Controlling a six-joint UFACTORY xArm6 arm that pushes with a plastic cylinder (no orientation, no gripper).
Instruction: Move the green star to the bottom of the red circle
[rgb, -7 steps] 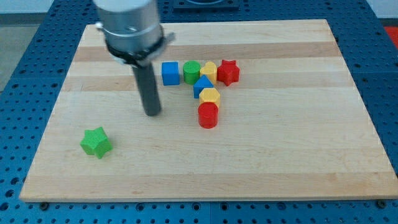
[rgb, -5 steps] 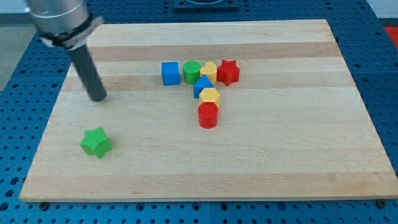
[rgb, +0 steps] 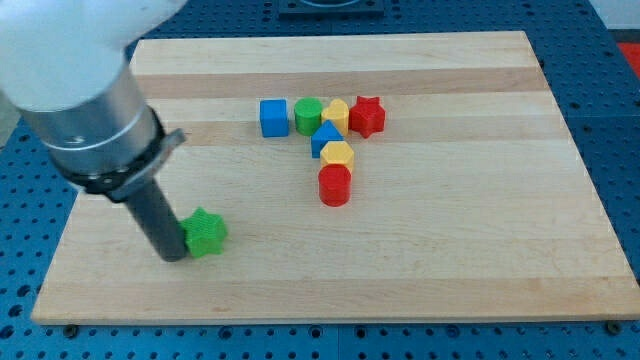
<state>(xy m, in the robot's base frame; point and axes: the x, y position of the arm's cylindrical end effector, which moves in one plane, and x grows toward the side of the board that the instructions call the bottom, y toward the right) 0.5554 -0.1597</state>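
Note:
The green star (rgb: 206, 233) lies at the lower left of the wooden board (rgb: 450, 240). My tip (rgb: 172, 255) stands right against the star's left side, touching it. The red circle (rgb: 334, 185) sits near the board's middle, to the right of the star and a little higher. It is the lowest block of a cluster.
Above the red circle sit a yellow hexagon (rgb: 339, 156) and a blue triangle (rgb: 324, 137). Further up stand a blue cube (rgb: 273, 117), a green circle (rgb: 308, 116), a yellow block (rgb: 336, 113) and a red star (rgb: 368, 116) in a row.
My tip swept from the board's middle to the upper left, then down to the green star's left side. The star has slid to the right. The cluster has not moved.

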